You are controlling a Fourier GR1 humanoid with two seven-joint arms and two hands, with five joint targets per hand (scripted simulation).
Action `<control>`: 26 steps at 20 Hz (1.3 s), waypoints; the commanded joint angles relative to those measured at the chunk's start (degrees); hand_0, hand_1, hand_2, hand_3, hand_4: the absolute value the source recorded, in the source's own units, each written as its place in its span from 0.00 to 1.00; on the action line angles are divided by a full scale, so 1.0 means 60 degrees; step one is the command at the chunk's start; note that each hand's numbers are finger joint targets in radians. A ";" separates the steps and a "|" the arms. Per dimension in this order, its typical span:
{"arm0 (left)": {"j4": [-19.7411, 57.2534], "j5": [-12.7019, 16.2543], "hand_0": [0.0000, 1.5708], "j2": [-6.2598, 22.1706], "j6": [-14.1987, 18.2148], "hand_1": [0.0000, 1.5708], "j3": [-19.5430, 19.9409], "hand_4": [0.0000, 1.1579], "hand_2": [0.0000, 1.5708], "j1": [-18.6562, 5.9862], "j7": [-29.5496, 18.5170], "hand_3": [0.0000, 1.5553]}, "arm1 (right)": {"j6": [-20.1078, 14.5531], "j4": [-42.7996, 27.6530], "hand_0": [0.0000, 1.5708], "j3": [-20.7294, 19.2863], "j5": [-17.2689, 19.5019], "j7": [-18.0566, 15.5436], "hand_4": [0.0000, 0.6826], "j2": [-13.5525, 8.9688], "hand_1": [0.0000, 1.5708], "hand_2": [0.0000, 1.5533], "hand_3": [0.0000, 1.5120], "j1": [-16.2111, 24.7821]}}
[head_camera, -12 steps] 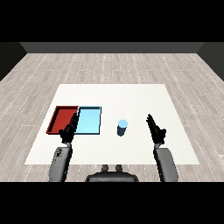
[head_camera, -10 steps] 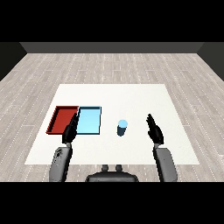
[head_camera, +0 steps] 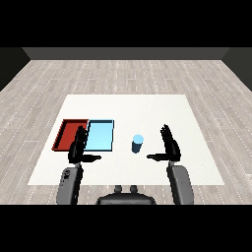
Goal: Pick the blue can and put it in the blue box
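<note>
we are at the reach: our right hand (head_camera: pixel 170 145), fingers spread, sits right of the blue can (head_camera: pixel 137 143) at frame centre on the tabletop (head_camera: pixel 128 106). next, close around it, then carry left to the blue box (head_camera: pixel 100 135).

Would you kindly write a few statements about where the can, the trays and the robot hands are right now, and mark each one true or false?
1. The blue can stands upright on the table, outside both trays. True.
2. The right robot hand is curled round the can. False: it is open beside the can, on the can's right, with a gap between them.
3. The red tray lies left of the light blue tray, side by side. True.
4. The can is already in the light blue tray. False: it stands on the table to the right of that tray.
5. The left robot hand holds a second can. False: it is open and holds nothing.
</note>
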 commanded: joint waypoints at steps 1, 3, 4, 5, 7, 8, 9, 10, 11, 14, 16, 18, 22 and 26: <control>0.0189 0.0589 0.00 -0.0036 -0.0465 0.00 0.0311 0.00 0.00 -0.0018 -0.1133 0.00 | 0.0835 0.0209 0.00 -0.0588 -0.1026 -0.0633 0.00 -0.0257 0.00 0.00 0.00 -0.0363; -0.0070 0.0607 0.00 -0.0010 -0.0621 0.00 0.0188 0.00 0.00 0.0474 -0.1329 0.00 | 0.0529 0.0940 0.00 0.0057 -0.0165 -0.1679 0.00 0.0247 0.00 0.00 0.00 -0.0066; 0.0886 0.0209 0.00 -0.0073 -0.0418 0.00 0.0238 0.00 0.00 -0.0055 -0.2063 0.00 | 0.0777 0.0733 0.00 -0.0240 -0.0465 -0.1598 0.00 -0.0028 0.00 0.00 0.00 0.0109; 0.0814 0.0778 0.00 0.0165 -0.0837 0.00 0.0563 0.00 0.00 0.0114 -0.1943 0.00 | 0.0972 0.0770 0.00 -0.0439 -0.0628 -0.1425 0.00 -0.0263 0.00 0.00 0.00 -0.0037; 0.0825 0.0197 0.00 -0.0227 -0.0242 0.00 -0.0097 0.00 0.00 0.0409 -0.2318 0.00 | 0.0741 0.1063 0.00 -0.0410 -0.0539 -0.1765 0.00 -0.0005 0.00 0.00 0.00 -0.0189; 0.0292 0.0122 0.00 -0.0229 -0.0056 0.00 -0.0216 0.00 0.00 0.0145 -0.1586 0.00 | 0.0513 0.1905 0.00 -0.0457 -0.0536 -0.1255 0.00 0.0104 0.00 0.00 0.00 -0.1367; 0.1078 0.0248 0.00 -0.0202 -0.0249 0.00 0.0010 0.00 0.00 -0.0454 -0.1773 0.00 | 0.0723 0.0054 0.00 -0.0309 -0.0605 -0.0843 0.00 -0.0190 0.00 0.00 0.00 0.0258; 0.0600 0.0812 0.00 0.0066 -0.0581 0.00 0.0321 0.00 0.00 -0.0106 -0.1298 0.00 | 0.0583 0.1282 0.00 -0.0261 -0.0371 -0.1428 0.00 0.0056 0.00 0.00 0.00 -0.0501; 0.0220 0.1183 0.00 0.0353 -0.1038 0.00 0.0618 0.00 0.00 0.0523 -0.1613 0.00 | 0.0875 0.1047 0.00 -0.0517 -0.0732 -0.1327 0.00 -0.0167 0.00 0.00 0.00 -0.0275; 0.1993 0.0371 0.00 -0.0201 -0.0255 0.00 0.0317 0.00 0.00 -0.0711 -0.2353 0.00 | 0.0682 0.1354 0.00 -0.0739 -0.0670 -0.1279 0.00 -0.0237 0.00 0.00 0.00 -0.0536; 0.0313 0.0744 0.00 0.0144 -0.0558 0.00 0.0212 0.00 0.00 0.0015 -0.1029 0.00 | 0.0527 0.0645 0.00 -0.0646 -0.0961 -0.0109 0.00 -0.0184 0.00 0.00 0.00 -0.0648; 0.0822 0.0551 0.00 0.0055 -0.0284 0.00 0.0297 0.00 0.00 -0.0332 -0.1372 0.00 | 0.0495 0.1693 0.00 -0.0358 -0.0502 -0.1257 0.00 0.0130 0.00 0.00 0.00 -0.0507; 0.0471 0.0577 0.00 -0.0231 -0.0016 0.00 -0.0211 0.00 0.00 -0.0229 -0.1294 0.00 | 0.0684 0.1895 0.00 -0.0465 -0.0845 -0.1054 0.00 0.0097 0.00 0.00 0.00 -0.0690; 0.0674 0.0626 0.00 -0.0232 -0.0225 0.00 -0.0181 0.00 0.00 0.0067 -0.1721 0.00 | 0.0967 0.2689 0.00 -0.0964 -0.1290 -0.1047 0.00 -0.0173 0.00 0.00 0.00 -0.1025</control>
